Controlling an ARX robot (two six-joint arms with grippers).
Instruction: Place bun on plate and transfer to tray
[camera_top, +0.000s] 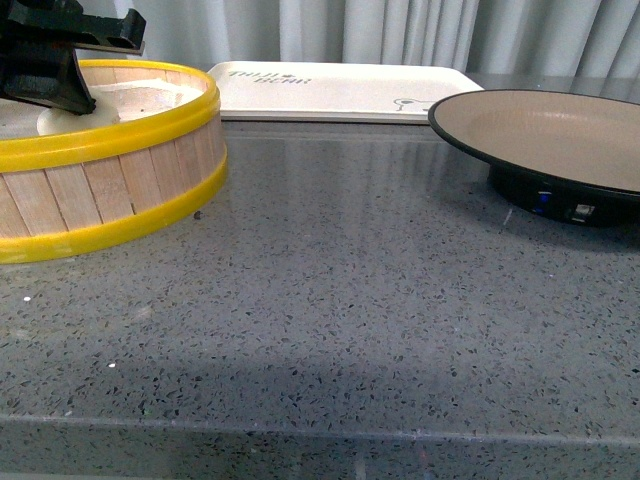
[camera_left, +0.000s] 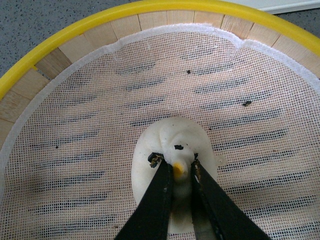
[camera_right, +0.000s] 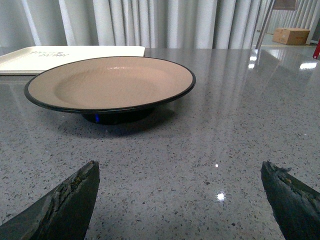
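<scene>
In the left wrist view the white bun lies on the mesh liner inside the yellow-rimmed wooden steamer basket. My left gripper is shut on the bun, its black fingers pinching the bun's top. In the front view the left arm reaches into the basket at the far left; the bun is partly visible there. The tan plate with black rim stands at the right, and also shows in the right wrist view. The cream tray lies at the back. My right gripper is open, low over the counter before the plate.
A grey speckled counter carries everything. Grey curtains hang behind. The tray's corner shows in the right wrist view behind the plate. A cardboard box sits far off.
</scene>
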